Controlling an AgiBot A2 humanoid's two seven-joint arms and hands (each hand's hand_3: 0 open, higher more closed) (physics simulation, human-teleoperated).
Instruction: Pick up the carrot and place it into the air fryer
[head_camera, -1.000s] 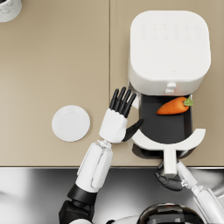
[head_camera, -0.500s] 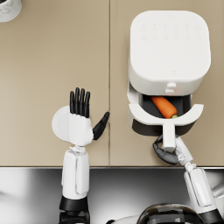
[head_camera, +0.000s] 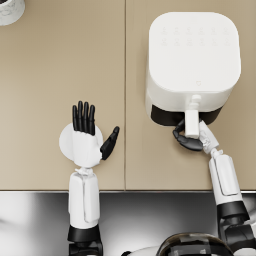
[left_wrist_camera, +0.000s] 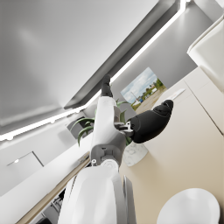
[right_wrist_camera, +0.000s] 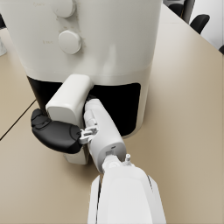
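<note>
Beige countertop (head_camera: 60, 75), air fryer (head_camera: 192, 62) at right. Right hand (head_camera: 189, 140) wrapped on drawer handle (head_camera: 191, 123), drawer nearly home. Carrot not visible, presumably inside. Left hand (head_camera: 86, 137) spread flat above white plate (head_camera: 64, 142), well apart; right arm clearly nearer.

Centre worktop (head_camera: 125, 75): lying open between air fryer (head_camera: 192, 60) and plate (head_camera: 67, 142).
Fryer front: right hand (head_camera: 189, 140) blocking at handle (head_camera: 191, 122).
Far-left corner: potted plant (head_camera: 10, 10) standing.
</note>
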